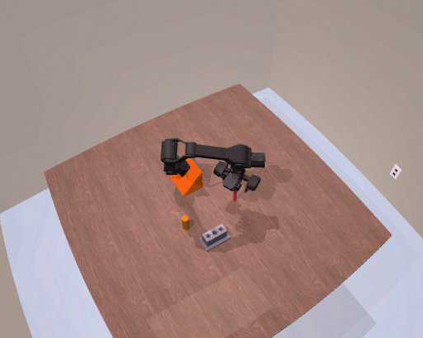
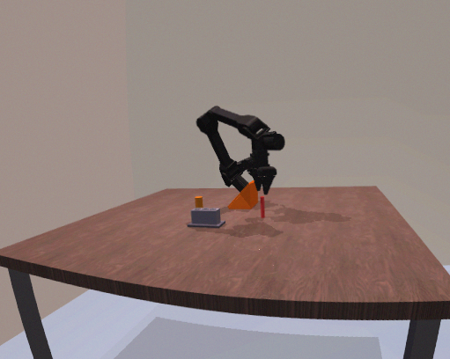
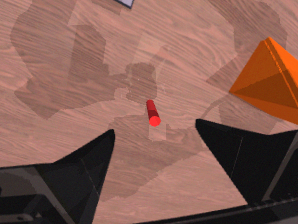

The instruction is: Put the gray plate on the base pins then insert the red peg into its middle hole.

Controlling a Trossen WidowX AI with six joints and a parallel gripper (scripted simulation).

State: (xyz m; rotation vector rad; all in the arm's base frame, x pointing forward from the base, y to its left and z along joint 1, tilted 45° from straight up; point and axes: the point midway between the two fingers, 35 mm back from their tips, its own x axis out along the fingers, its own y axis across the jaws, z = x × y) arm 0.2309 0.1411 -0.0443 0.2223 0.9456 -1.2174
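Wooden desk (image 2: 337,264) carries everything. Black arm (image 1: 218,152) reaches from its mount near the desk's middle toward the right edge, wrist bent downward. Orange wedge block (image 1: 189,179) sits at the arm's mount. Gray plate (image 1: 214,234) lies flat on its base (image 1: 214,244), toward the front edge from the wedge, three holes showing on top. Gripper (image 2: 264,188) hangs directly over the red peg (image 2: 262,207), jaws spread wide, nothing between them; fingertips above the peg's top, not touching. Orange cylinder (image 1: 185,222) stands upright just beside the plate, on its left-edge side. Red peg stands upright on the wood, between wedge and right edge, well apart from the plate.
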